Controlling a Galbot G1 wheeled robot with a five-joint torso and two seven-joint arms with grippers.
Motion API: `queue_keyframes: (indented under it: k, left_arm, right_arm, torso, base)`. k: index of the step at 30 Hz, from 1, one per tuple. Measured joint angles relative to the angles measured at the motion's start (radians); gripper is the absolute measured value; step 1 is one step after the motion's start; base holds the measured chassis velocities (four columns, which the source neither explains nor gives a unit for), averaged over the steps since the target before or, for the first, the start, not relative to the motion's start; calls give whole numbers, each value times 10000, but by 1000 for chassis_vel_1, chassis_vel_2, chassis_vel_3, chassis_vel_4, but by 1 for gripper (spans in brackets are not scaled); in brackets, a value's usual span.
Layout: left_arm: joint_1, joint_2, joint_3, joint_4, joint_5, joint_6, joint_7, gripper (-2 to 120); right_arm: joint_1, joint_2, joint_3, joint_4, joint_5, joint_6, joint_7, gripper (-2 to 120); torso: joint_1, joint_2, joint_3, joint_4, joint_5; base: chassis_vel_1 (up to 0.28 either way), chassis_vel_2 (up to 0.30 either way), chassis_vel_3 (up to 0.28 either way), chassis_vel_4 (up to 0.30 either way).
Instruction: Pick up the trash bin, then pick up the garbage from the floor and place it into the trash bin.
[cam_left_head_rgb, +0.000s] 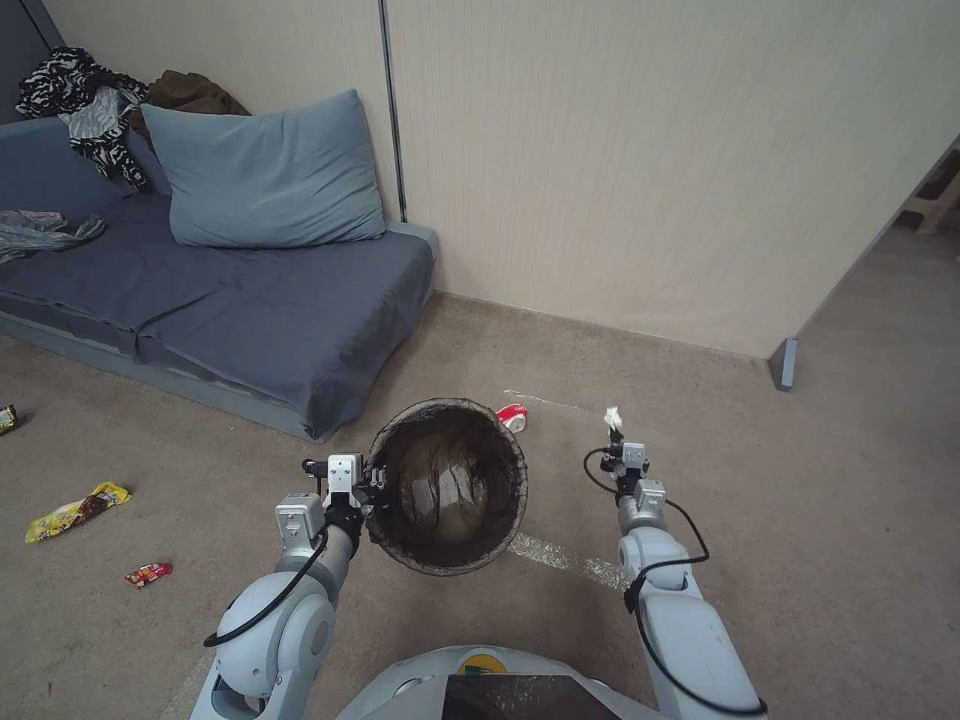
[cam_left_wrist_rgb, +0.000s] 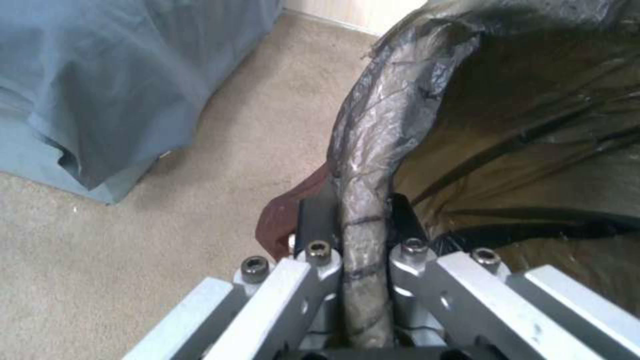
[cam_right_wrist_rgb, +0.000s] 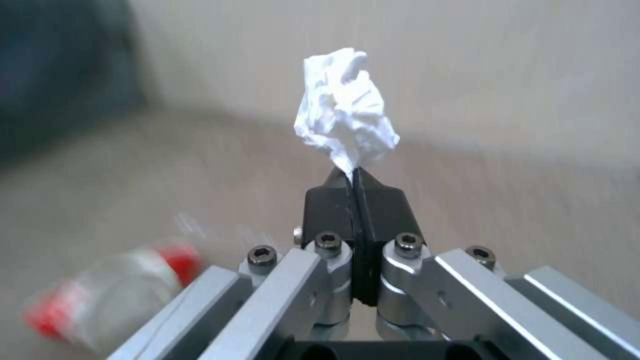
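A two-armed robot stands on a beige carpet, its left gripper (cam_left_head_rgb: 368, 487) clamped tight on the near-left rim of the trash bin (cam_left_head_rgb: 447, 485), one finger (cam_left_wrist_rgb: 319, 220) outside and one inside the dark bag liner (cam_left_wrist_rgb: 373, 150) folded over the edge. The bin hangs tilted toward the camera, clear of the floor, its mouth open and the liner's crumpled inside showing. To the right, at about the same depth, the right gripper (cam_left_head_rgb: 613, 432) is pinched fully shut on a small wad of white tissue (cam_right_wrist_rgb: 347, 120), held above the carpet and well apart from the bin. Just beyond the bin's far rim lies a red-and-white paper cup (cam_left_head_rgb: 513, 416) on its side. A yellow snack wrapper (cam_left_head_rgb: 77, 511) and a smaller red wrapper (cam_left_head_rgb: 148, 574) lie on the floor off to the left. Farther back, a low grey sofa (cam_left_head_rgb: 250, 310) with a blue-grey pillow (cam_left_head_rgb: 265, 175) stands against the pale wall.
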Motion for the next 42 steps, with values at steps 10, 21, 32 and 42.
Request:
queue_keyframes:
  k: [10,21,32,42]
  left_arm:
    - [-75,81,145,221,6,0,-14,2]
    - [-178,259,505,424,1,26,-12,2]
    - [-132,145,814,406,251,27,-14,2]
    - [-142,113,864,372,298,19,-15,2]
  right_arm:
    - [-2288,241,-514,6061,543,2569,-2343,0]
    - [-3192,-1113,-2226,8520,1769,2994,-5920,0]
    - [-3478,-1500,-4246,7976,842,2859,-5580,0]
    - [-3548,-1379,-4466,7385,535,2949,-5427,0]
  torso:
    - [0,0,-1,4,-2]
    - [0,0,-1,3,-1]
    - [-1,0,-1,2,-1]
    - [0,0,-1,2,-1]
  base:
    - [0,0,0,0]
    - [0,0,0,0]
    - [0,0,0,0]
    - [0,0,0,0]
